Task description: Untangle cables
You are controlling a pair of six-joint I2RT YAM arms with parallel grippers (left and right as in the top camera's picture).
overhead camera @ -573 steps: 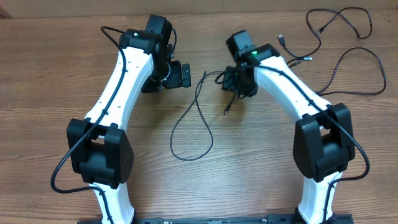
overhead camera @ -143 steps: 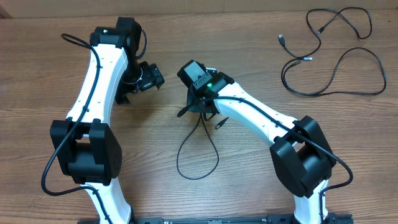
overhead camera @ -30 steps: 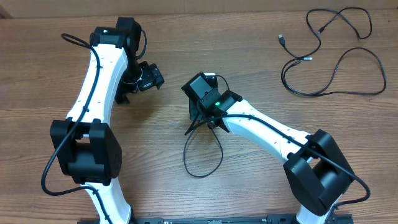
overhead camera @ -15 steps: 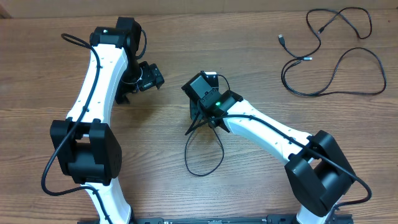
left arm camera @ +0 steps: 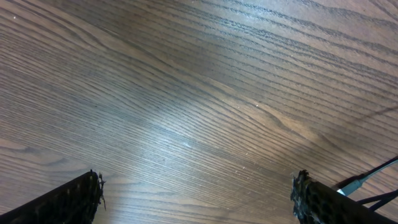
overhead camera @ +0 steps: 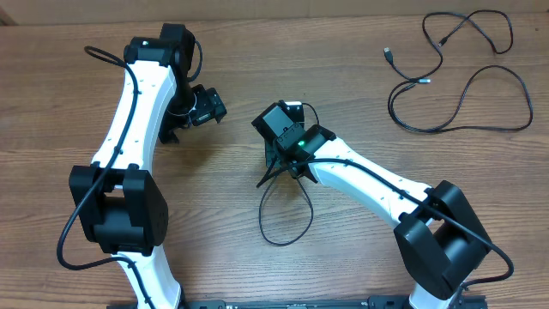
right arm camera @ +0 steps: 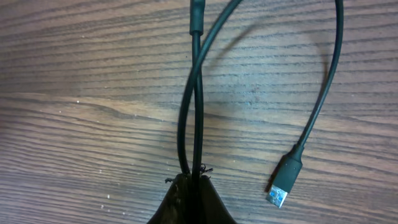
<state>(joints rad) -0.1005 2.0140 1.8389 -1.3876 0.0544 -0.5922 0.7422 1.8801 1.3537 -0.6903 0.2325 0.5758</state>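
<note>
1. The table (overhead camera: pixel 343 51) is brown wood, and two white and black robot arms reach over it.
2. The left gripper (left arm camera: pixel 198 183) is wide open. Its two black fingers (left arm camera: pixel 68 202) show only at the bottom corners of the left wrist view. There is nothing between them but bare wood.
3. From above, the left gripper sits near the top left of the table. It is well apart from the right one.
4. A bit of cord (left arm camera: pixel 357 183) with a silver tip peeks in at the right edge of the left wrist view, beside the right finger. It does not touch the finger.
5. The right gripper (right arm camera: pixel 193 190) is closed. It pinches the looped cable (right arm camera: pixel 198 106) between its tips.
6. Two black strands of that cable run side by side into the pinched tips. They cross a little way past the tips.
7. One strand bends round in a big curve and ends in a plug (right arm camera: pixel 283 183). The plug is black with a shiny tip. It lies flat on the wood, just beside the right gripper, and is not held.
8. From above, the looped cable is near the middle of the table. Its loop lies on the wood on the near side of the right gripper, between the two arms.
9. The other cables (overhead camera: pixel 426 130) lie in loose curls at the top right corner of the table. They are well apart from both grippers, and nothing touches them.
</note>
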